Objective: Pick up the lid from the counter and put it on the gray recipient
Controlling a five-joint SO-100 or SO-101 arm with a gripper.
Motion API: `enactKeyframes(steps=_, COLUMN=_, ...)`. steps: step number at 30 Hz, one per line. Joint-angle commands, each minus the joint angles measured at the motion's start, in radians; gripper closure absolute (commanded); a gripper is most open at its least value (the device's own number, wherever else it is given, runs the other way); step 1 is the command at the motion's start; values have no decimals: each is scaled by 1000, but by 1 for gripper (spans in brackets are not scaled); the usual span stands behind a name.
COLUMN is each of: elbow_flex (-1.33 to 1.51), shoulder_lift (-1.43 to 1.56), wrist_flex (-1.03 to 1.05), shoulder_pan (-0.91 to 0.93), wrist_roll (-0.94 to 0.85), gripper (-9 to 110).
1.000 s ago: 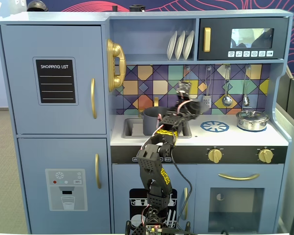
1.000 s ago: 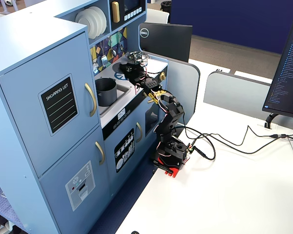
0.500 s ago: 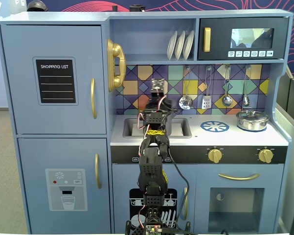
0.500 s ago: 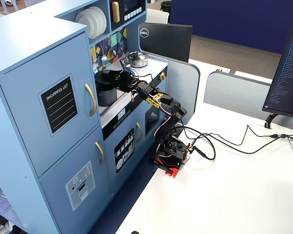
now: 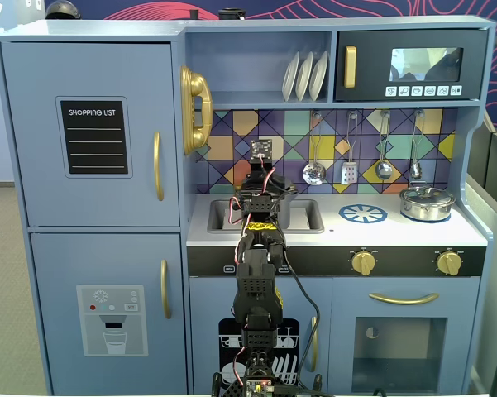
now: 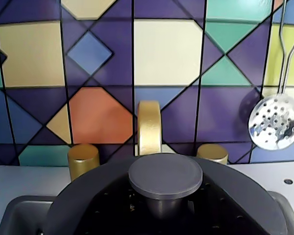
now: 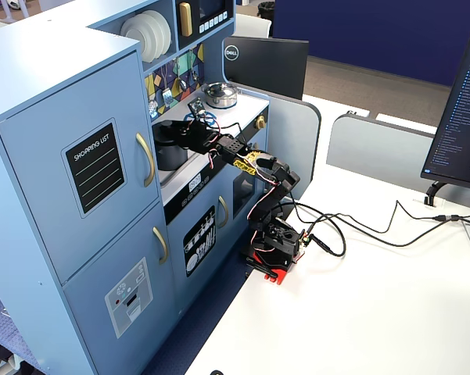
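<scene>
the lid [image 6: 166, 205] looks light, stiff and a bit slick, sitting right under the gripper [image 7: 189, 134]. its central knob [image 6: 165, 177] seems the obvious hold. can't tell if the jaws are clamped on it.

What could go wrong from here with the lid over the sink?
1. The lid fills the wrist view, so the pot rim is hidden; it may land off-centre.
2. The gold tap and knobs stand close behind; pushing forward could hit them.
3. The jaws aren't visible, so the grip is unconfirmed.

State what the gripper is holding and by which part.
It seems to hold the lid, near the sink, but the gripper's fingers are hidden in every view, so the place of the hold cannot be told.
</scene>
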Motion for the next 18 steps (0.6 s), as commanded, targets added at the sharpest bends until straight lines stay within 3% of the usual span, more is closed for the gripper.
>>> enactKeyframes(steps=1, elbow_flex=-9, shoulder_lift=11, wrist_flex=-51, shoulder_pan=2, wrist_roll=-8, gripper=102)
enactKeyframes(steps=18, elbow_flex=55, shoulder_lift=-14, wrist_flex=-94, shoulder_pan=6, wrist_roll=-18, gripper=102)
